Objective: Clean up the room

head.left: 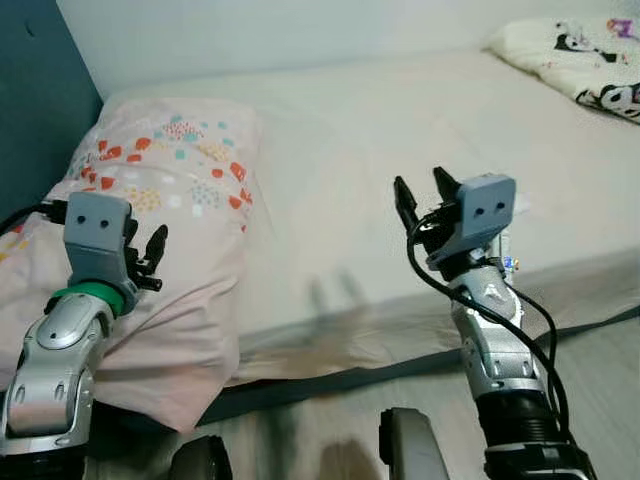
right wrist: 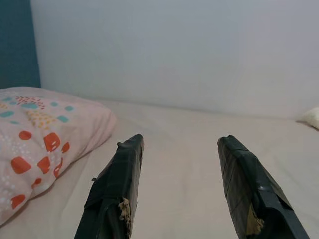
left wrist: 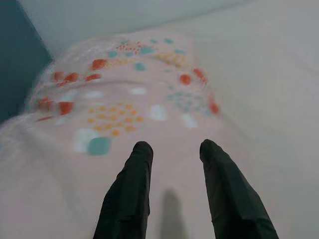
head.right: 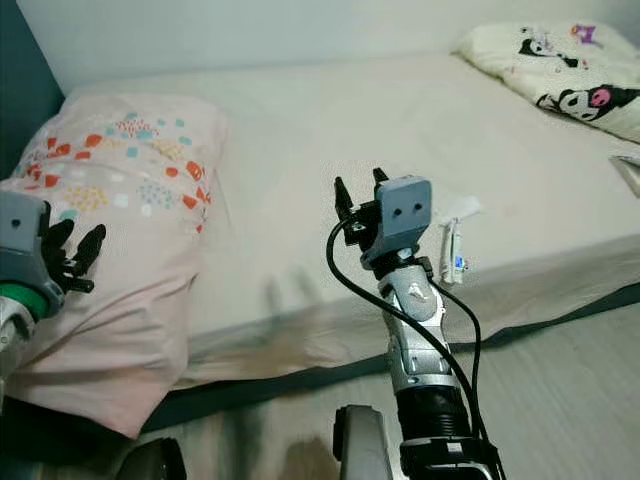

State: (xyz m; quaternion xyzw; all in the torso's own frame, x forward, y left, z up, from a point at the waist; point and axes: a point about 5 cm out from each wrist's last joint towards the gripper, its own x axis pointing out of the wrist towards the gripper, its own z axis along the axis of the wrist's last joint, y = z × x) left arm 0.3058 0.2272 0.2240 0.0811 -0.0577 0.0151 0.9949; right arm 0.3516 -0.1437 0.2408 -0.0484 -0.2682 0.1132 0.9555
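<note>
Low bed (head.left: 400, 150) with a cream sheet spans the view, its front edge overhanging a dark base. Pale plain wall (head.left: 300, 30) runs behind it; a dark teal panel (head.left: 40, 110) stands at the left end. Light wood-grain floor (head.right: 560, 390) in front. Soft, even light, faint shadows on the sheet's front edge.

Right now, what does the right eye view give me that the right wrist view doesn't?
Right eye view alone: a small tube lying near the bed's front edge beside the right arm, a cartoon-print pillow at the far right, the floor, and the left gripper open over the pink pillow. Right wrist view alone: a close look at the right gripper, fingers spread, empty, aimed across the mattress at the wall. Both share pink pillow, mattress and wall.
</note>
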